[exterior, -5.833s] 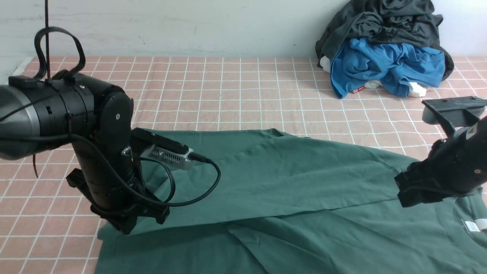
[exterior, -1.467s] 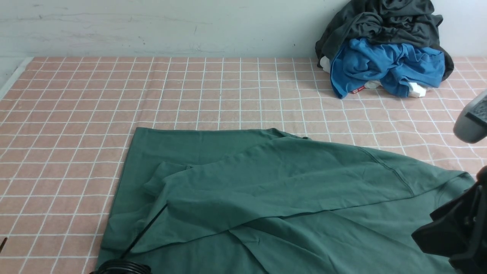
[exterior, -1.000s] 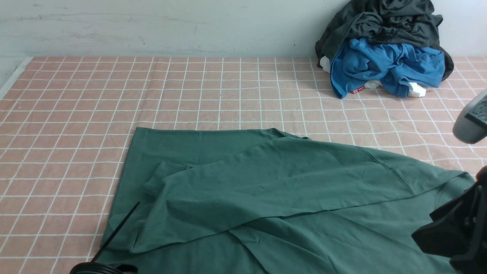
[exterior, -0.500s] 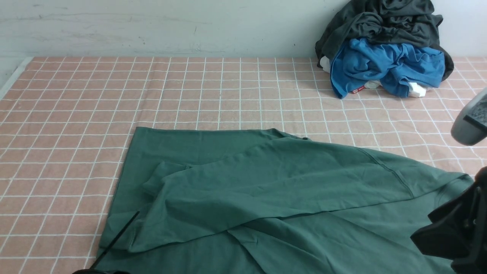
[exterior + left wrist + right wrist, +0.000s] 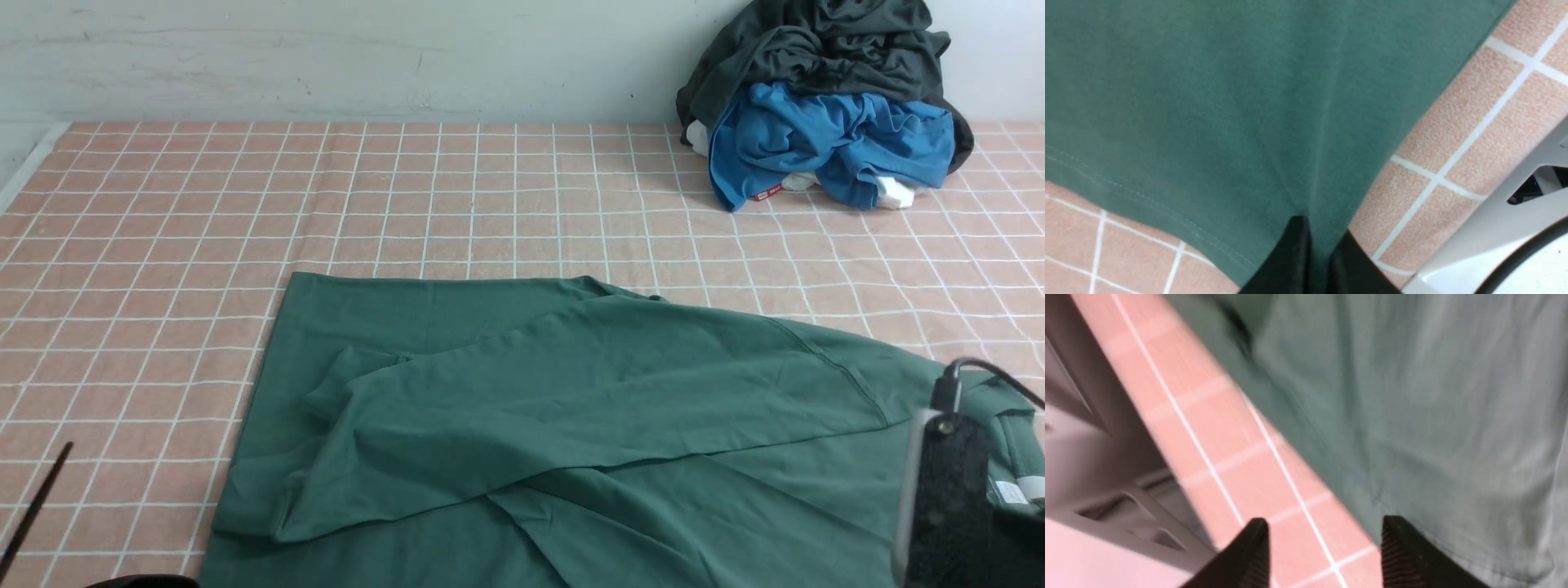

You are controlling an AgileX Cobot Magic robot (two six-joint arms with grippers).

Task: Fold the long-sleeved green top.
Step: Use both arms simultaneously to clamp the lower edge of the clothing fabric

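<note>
The green long-sleeved top (image 5: 588, 408) lies spread on the pink checked cloth, one sleeve folded across its body. Its white neck label (image 5: 1012, 492) shows at the right. In the left wrist view my left gripper (image 5: 1321, 232) is shut on a pinch of the green top (image 5: 1229, 102) by its stitched hem corner; in the front view this gripper is out of sight below the frame. My right gripper (image 5: 1325, 522) is open and empty, over bare cloth beside the green top's edge (image 5: 1433, 416). In the front view only the right arm's wrist (image 5: 947, 506) shows.
A pile with a dark charcoal-grey garment (image 5: 816, 41) over a bright blue garment (image 5: 824, 139) sits at the back right against the wall. The checked cloth (image 5: 408, 196) covers the table. The table's near edge and grey frame (image 5: 1094, 477) lie close to both grippers.
The left arm has sunk out of the front view, its cable swinging left. The right arm has moved and turned, so the neck label shows again. The top has barely moved.
</note>
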